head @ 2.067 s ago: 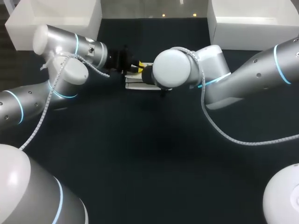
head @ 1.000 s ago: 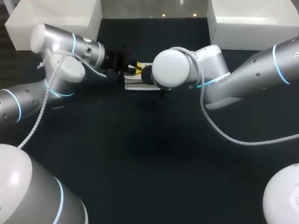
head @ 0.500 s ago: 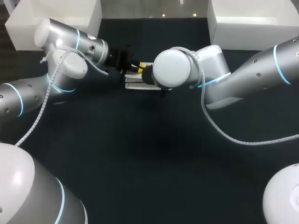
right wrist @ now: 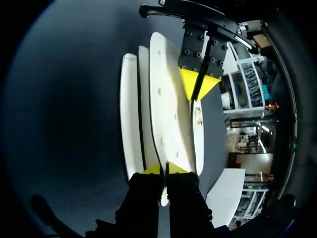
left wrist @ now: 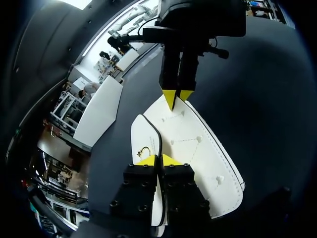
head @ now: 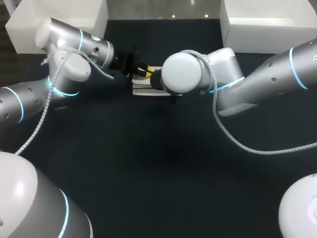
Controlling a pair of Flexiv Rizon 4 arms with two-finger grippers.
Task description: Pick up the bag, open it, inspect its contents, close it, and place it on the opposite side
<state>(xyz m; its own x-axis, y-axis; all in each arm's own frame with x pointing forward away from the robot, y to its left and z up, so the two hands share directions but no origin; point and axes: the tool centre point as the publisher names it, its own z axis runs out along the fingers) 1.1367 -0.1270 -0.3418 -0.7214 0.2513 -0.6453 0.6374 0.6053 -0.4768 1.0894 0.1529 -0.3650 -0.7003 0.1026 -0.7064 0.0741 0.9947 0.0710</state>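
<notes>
Bag [head: 146, 90] unmoved; left gripper [left wrist: 158, 159] stays clamped; left arm [head: 64, 74] shifted slightly.

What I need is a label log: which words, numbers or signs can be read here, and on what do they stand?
No text can be read in any view.
white bag: only stitching, small studs and a gold mark, too small to read.
left tool and right tool: no print visible.

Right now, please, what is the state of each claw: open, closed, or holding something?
Left claw: closed, pinching one end of the flat white stitched bag.
Right claw: closed, pinching the opposite end of the same bag.
</notes>
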